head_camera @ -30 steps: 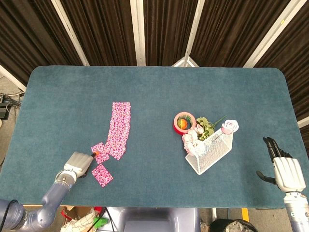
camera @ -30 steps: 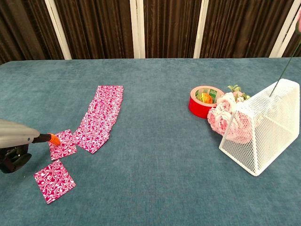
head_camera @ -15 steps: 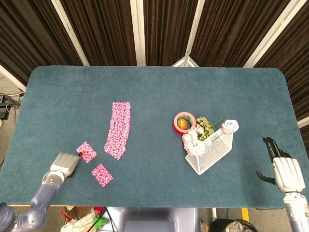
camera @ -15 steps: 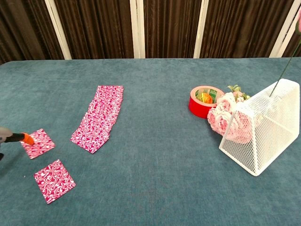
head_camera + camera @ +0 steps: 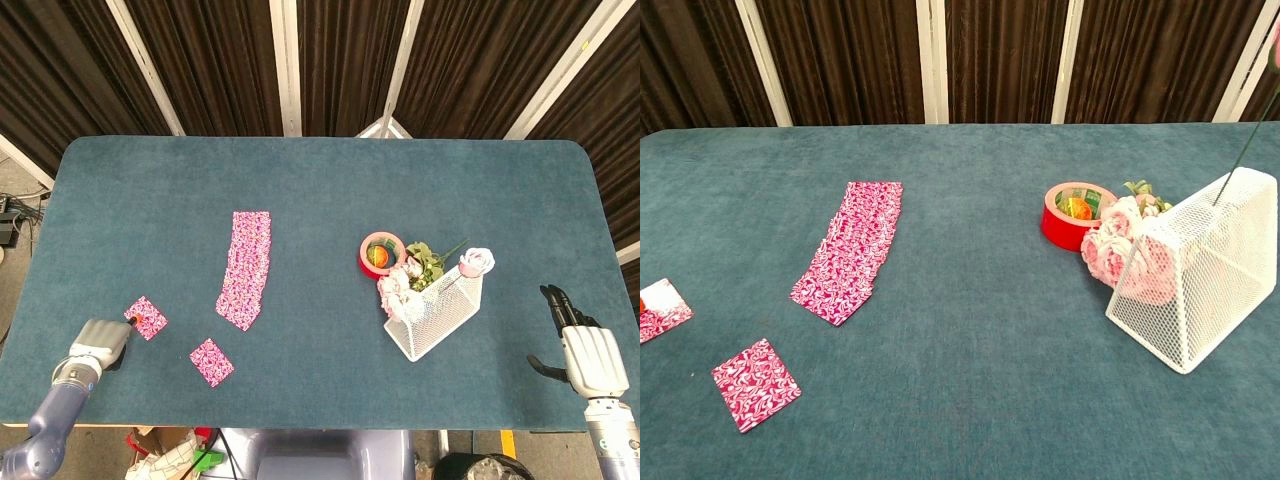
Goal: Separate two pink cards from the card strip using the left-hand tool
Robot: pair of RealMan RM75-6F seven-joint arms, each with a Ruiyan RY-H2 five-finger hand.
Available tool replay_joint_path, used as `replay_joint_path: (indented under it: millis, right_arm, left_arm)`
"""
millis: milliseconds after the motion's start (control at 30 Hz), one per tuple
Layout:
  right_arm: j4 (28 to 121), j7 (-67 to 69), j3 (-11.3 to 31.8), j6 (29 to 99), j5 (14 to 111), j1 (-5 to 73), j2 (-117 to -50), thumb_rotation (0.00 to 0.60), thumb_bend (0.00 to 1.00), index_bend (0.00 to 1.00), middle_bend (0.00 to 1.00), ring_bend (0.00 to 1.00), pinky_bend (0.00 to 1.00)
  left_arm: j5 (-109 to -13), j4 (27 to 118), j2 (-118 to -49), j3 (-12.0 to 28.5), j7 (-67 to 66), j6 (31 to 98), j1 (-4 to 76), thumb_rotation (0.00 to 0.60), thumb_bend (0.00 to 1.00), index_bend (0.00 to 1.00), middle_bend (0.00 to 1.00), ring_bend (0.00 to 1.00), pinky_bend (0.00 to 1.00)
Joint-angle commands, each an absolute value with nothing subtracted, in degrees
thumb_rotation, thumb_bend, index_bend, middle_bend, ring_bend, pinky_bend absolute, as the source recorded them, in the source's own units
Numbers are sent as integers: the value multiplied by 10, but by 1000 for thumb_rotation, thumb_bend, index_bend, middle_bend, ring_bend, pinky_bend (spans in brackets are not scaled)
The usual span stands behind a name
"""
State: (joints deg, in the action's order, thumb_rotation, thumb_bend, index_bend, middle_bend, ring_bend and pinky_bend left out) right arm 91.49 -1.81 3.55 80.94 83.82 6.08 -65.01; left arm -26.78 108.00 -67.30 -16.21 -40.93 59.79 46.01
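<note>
We see the card strip [image 5: 246, 268] lying as a long overlapped fan on the left half of the counter [image 5: 320, 180], running from the middle toward the front edge. Two single pink cards now lie apart from it. One card [image 5: 211, 361] sits near the front edge, just beyond the strip's near end. The other card [image 5: 146, 317] sits further toward the left edge, well clear of the strip, with the orange tip of the tool [image 5: 131, 320] touching its left corner. We judge that the tip presses on the card so it can be slid sideways, which would explain why this card lies so far out.

Our left robot hand [image 5: 98, 343] is near the front left corner, with the orange-tipped tool on its outstretched finger; the chest view shows only the card's edge [image 5: 660, 308] and a speck of orange. With both cards lying free, the separating looks essentially done; what remains is lifting the tip away.

Our right robot hand [image 5: 588, 352] rests by the front right corner, fingers spread and holding nothing, kept away from the work. Between them, a red tape roll [image 5: 380, 254] and a white wire basket [image 5: 437, 318] of flowers [image 5: 400, 292] stand right of centre.
</note>
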Motion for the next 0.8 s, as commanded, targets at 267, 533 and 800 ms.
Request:
replay_joint_path:
  millis: [267,533,800]
  right_arm:
    - [916,-24,35,808,839,62,-652,600,181,0,106,301,406]
    - [913,-24,36,807,835,63,-655,600,181,0,105,301,406]
    - [910,-26,40,824,845,61,-663,600,181,0,105,251,356]
  left_arm:
    - [-338,1085,-639,-146,-355,598,431,600,952,121,831,656,600]
    - [-606,1162,-573,-141,-229,742,325,600,587,113,435,363,434]
    - [-729,1090,-606,-136,-194,920,195,600,491,99,71,65,217]
